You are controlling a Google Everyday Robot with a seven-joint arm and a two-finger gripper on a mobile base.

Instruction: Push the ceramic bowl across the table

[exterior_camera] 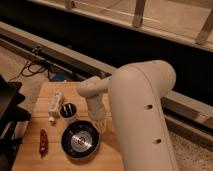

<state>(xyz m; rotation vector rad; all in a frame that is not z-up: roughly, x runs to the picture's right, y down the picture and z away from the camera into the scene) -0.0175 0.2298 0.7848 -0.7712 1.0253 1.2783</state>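
1. Ceramic bowl [80, 139]: near the tabletop [45, 92] front edge.
2. Gripper [101, 125]: beside the bowl's right rim; finger state cannot be told.
3. Advice: push low on the rim, steadily, clear of the small cup [68, 110].

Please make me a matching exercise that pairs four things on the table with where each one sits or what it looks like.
Things:
1. ceramic bowl
2. white cup
3. red object
4. gripper

Descriptions:
A. small, dark inside, just beyond the bowl
B. at the bowl's right rim, at the end of the white arm
C. slim, lying near the table's left edge
D. wide, glossy black, near the front edge

Pairs: 1-D, 2-A, 3-C, 4-B
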